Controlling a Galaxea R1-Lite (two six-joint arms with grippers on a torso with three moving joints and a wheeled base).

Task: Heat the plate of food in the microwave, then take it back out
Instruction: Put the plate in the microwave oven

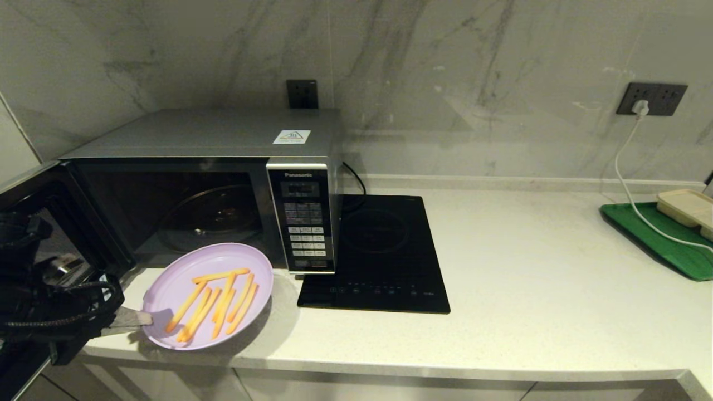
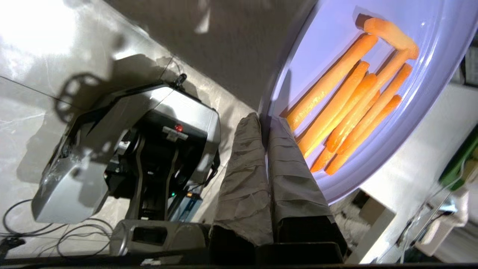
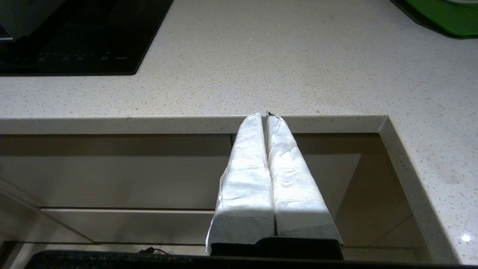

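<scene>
Plate of food (image 1: 209, 295) was hanging just off the counter (image 1: 501, 289) right in front of the microwave (image 1: 206, 184), whose door (image 1: 33, 223) stood swung open, with the left gripper (image 1: 146, 318) pinching the lilac rim, its fingers (image 2: 291, 168) clamped tight on it. Couldn't honestly tell if this was the going-in or the coming-out step, but either way the next move needed the plate kept level so the fries (image 1: 217, 303) didn't slide. Right gripper (image 3: 266, 116) sat parked by the counter edge, fingers pressed together on nothing.
</scene>
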